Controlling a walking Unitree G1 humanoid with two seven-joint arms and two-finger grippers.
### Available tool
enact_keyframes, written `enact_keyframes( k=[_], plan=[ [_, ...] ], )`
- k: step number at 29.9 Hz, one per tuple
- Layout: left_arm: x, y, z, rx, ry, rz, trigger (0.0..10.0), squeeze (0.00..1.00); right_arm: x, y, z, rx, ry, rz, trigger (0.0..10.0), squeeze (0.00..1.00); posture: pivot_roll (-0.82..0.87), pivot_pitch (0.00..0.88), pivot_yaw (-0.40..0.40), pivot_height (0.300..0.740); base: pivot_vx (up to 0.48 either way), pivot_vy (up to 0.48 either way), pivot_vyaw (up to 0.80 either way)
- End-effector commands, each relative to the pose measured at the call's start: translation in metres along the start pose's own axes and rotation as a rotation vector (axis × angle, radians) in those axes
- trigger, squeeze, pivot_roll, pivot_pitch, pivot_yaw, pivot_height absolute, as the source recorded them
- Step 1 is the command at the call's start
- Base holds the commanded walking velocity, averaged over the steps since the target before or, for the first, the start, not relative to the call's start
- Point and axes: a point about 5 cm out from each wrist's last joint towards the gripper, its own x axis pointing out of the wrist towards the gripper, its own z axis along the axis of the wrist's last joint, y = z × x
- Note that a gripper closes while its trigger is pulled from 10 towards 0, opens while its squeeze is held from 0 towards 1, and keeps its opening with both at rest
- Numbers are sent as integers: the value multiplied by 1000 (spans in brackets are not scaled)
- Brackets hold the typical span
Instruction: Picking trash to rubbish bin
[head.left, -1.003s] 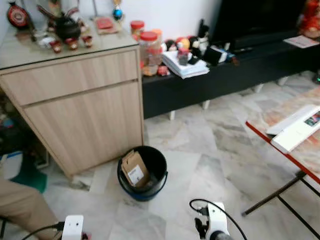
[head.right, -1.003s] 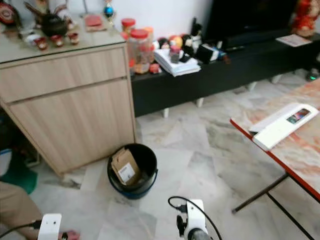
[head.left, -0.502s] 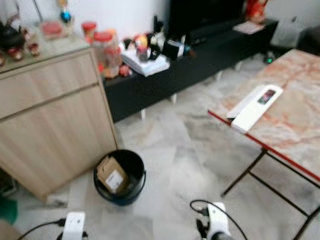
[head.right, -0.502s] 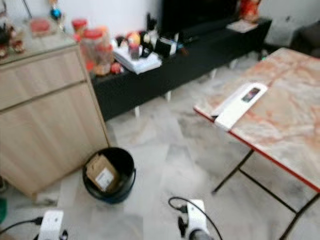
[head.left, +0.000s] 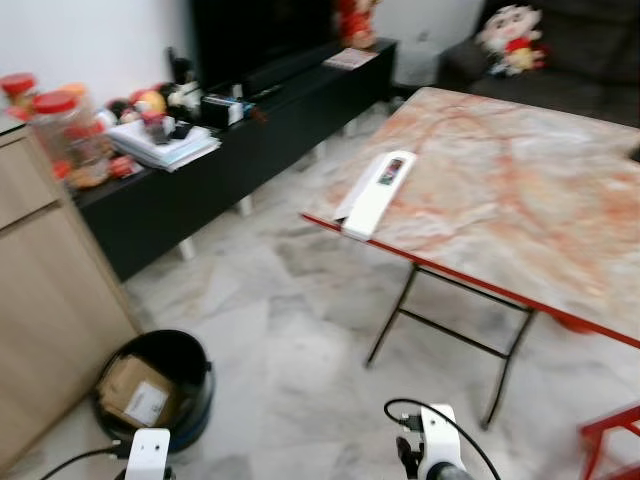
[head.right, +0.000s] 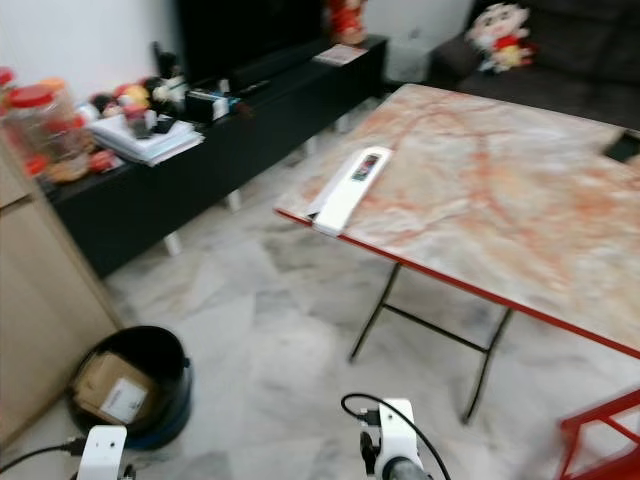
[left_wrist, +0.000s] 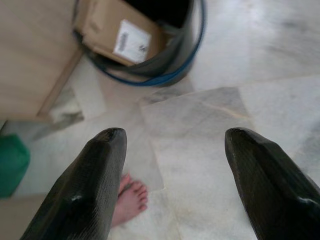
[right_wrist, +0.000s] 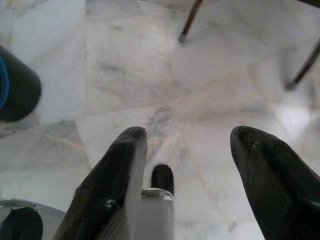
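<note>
Bin (head.left: 160, 385) holding cardboard box (left_wrist: 117, 35); bare foot (left_wrist: 131, 202) between spread left fingers (left_wrist: 87, 192); right fingers (right_wrist: 112, 192) apart

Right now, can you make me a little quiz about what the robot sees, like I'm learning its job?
1. True or false: the cardboard box lies inside the bin.
2. What lies on the table near its edge? A) a long white box B) a banana C) a shoe
3. Fill in: the left gripper has its fingers ____, with nothing between them.

Key: 1 true. 2 A. 3 open. The right gripper is open too, above the floor.
</note>
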Motion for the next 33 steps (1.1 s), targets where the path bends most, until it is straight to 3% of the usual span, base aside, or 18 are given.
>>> enact_keyframes(
  k=[1,26,33],
  plan=[
    [0,2,0,2,9,7,10000,0,1,1,2,-1,0,3,10000,0,-9,0,-17,740,0,0,-800],
    [0,3,-3,-14,17,13,10000,0,1,0,2,16,-3,-3,10000,0,-12,0,-13,740,0,0,-800],
    [0,4,-2,17,11,12,10000,0,0,1,0,20,1,-2,10000,0,-11,0,-5,740,0,0,-800]
  ],
)
